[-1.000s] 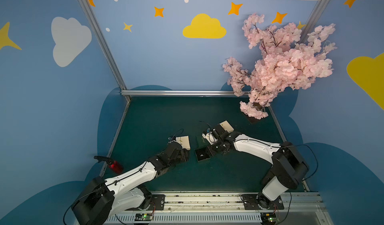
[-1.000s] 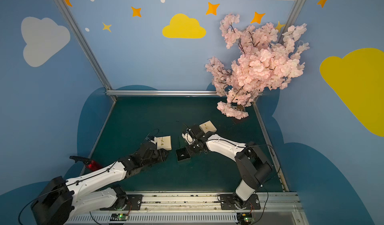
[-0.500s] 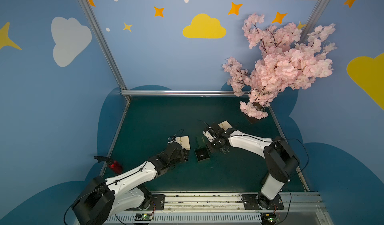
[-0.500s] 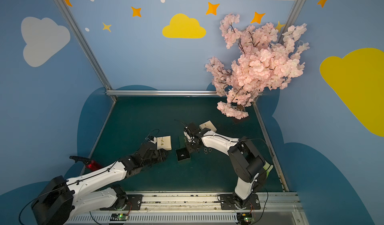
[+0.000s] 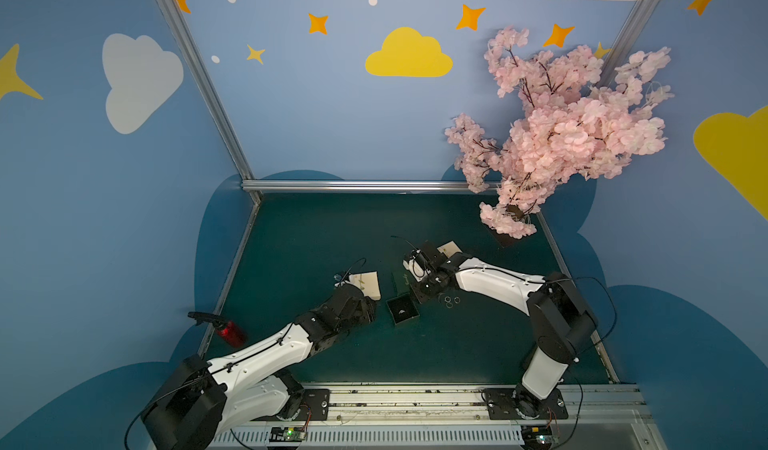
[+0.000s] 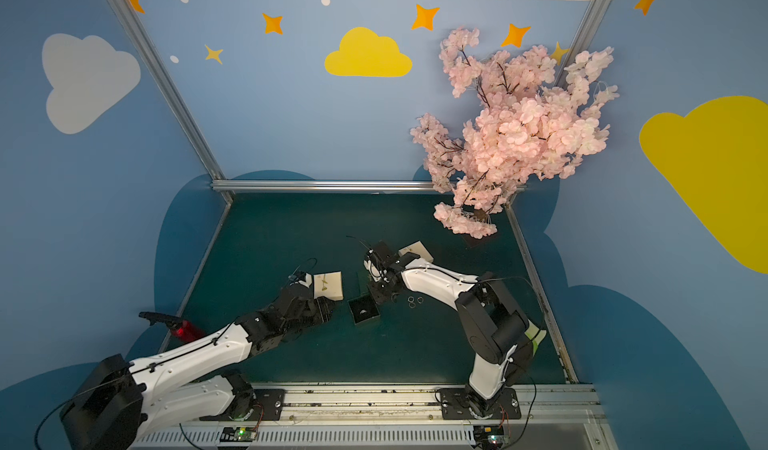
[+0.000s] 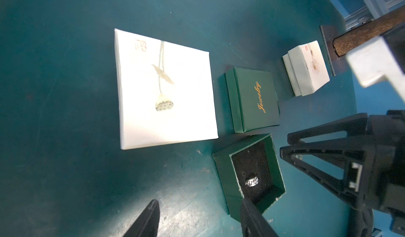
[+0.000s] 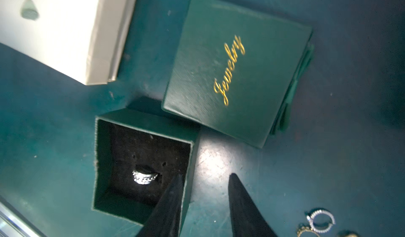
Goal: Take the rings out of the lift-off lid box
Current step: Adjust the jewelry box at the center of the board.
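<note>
Ring beading shows only in wrist views.

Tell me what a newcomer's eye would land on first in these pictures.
The big pink artificial blossom tree stands at the far right corner of the dark teal mat. Mid-mat, a small open dark green square box shows a sparkling silvery ring seated in its black lining, with its green lid lettered "Jewelry" in gold lying beside it. A few loose small rings lie on the mat nearby.
</note>
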Controlling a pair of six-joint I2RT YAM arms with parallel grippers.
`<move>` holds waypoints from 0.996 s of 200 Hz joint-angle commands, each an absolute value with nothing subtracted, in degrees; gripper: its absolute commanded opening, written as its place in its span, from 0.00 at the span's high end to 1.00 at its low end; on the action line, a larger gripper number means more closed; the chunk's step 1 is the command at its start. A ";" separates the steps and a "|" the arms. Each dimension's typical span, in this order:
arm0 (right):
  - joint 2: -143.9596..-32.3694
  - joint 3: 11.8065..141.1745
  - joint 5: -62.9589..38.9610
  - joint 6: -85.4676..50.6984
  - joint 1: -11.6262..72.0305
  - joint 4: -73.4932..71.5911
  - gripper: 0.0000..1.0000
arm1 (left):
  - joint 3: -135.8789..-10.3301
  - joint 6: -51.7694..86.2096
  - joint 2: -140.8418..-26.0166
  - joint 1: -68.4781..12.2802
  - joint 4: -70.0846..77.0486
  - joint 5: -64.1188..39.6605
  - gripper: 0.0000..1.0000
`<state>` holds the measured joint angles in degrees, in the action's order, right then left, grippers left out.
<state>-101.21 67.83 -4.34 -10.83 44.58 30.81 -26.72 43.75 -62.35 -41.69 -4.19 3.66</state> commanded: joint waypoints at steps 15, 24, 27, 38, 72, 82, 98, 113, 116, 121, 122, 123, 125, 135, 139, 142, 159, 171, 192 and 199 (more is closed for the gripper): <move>-103.79 71.42 -5.04 -6.77 44.73 32.08 0.60 | -25.87 43.73 -60.55 -41.75 -5.71 5.53 0.39; -104.74 72.41 -5.55 -6.01 44.82 32.66 0.60 | -25.71 43.75 -60.39 -41.69 -5.80 5.62 0.39; -105.03 72.75 -5.43 -5.82 44.88 32.74 0.60 | -25.71 43.77 -60.38 -41.66 -5.80 5.62 0.39; -105.91 73.63 -5.14 -4.55 45.29 32.87 0.60 | -25.74 43.78 -60.38 -41.66 -5.95 5.63 0.39; -106.91 74.36 -5.40 -1.77 46.50 31.29 0.59 | -25.25 43.88 -59.94 -41.58 -6.00 5.62 0.39; -107.41 74.77 -5.41 -1.74 46.65 30.77 0.58 | -25.02 44.01 -59.61 -41.57 -5.98 5.71 0.39; -108.71 76.06 -5.09 -1.06 47.23 30.80 0.58 | -24.74 44.03 -59.24 -41.49 -5.89 5.63 0.39; -109.90 77.20 -4.75 -0.11 48.18 31.06 0.58 | -24.80 43.99 -58.99 -41.33 -6.28 5.63 0.39; -110.21 77.27 -4.70 -0.01 48.41 31.10 0.58 | -24.81 43.95 -58.98 -41.31 -6.43 5.60 0.39; -110.65 77.65 -4.51 0.24 48.71 31.24 0.58 | -24.79 43.93 -58.90 -41.28 -6.65 5.62 0.39; -110.74 77.76 -4.50 0.30 48.74 31.31 0.58 | -24.79 43.90 -58.89 -41.29 -6.71 5.62 0.39; -110.83 77.77 -4.45 0.32 48.85 31.30 0.58 | -24.79 43.92 -58.85 -41.26 -6.69 5.62 0.39; -111.07 77.93 -4.36 0.45 48.99 31.42 0.58 | -24.79 43.90 -58.74 -41.30 -6.84 5.62 0.39; -112.00 78.68 -3.72 1.01 49.56 32.10 0.59 | -24.70 43.89 -58.37 -41.13 -7.24 5.71 0.39; -112.40 79.00 -3.22 1.14 49.76 32.35 0.59 | -24.63 43.86 -58.22 -41.13 -7.37 5.79 0.39; -112.62 79.20 -2.91 1.22 49.91 32.54 0.59 | -24.55 43.86 -58.03 -41.13 -7.52 5.80 0.39; -113.59 79.93 -1.63 1.82 50.61 33.46 0.60 | -24.20 44.03 -56.96 -40.90 -8.06 6.13 0.39; -113.58 79.93 -0.67 1.91 50.80 33.69 0.61 | -23.77 44.28 -56.14 -40.87 -8.18 6.54 0.38; -112.66 79.46 1.05 1.49 51.04 34.39 0.63 | -22.74 44.56 -55.15 -40.60 -7.35 7.46 0.38; -112.21 78.93 1.65 1.13 51.06 34.43 0.64 | -22.59 44.48 -55.05 -40.52 -7.30 7.79 0.39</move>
